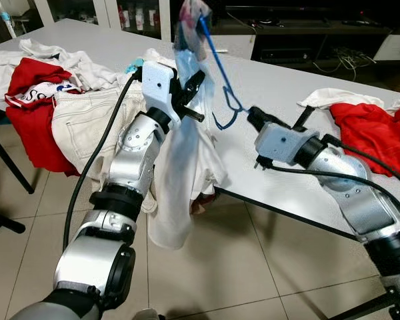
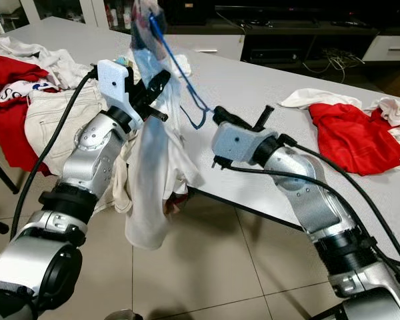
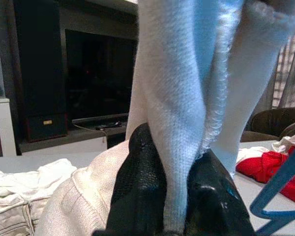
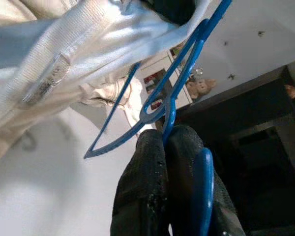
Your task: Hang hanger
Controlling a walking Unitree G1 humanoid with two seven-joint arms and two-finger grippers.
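hanger (image 1: pixel 221 73) blue | held garment (image 1: pixel 187 187) pale blue-white | table (image 1: pixel 267 87) grey

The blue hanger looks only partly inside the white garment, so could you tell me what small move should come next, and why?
Probably the right end effector, shut on the blue hanger, should ease it further into the white garment. The left end effector pinches the cloth up, and the hanger's hook end hangs outside it over the table.

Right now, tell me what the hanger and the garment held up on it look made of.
Blue hanger: looks like thin plastic or coated wire; smooth, slightly glossy, uniform colour; the right gripper pinches it. White garment: soft knit, probably cotton; matte, with fine ribbing seen where the left gripper clamps it.
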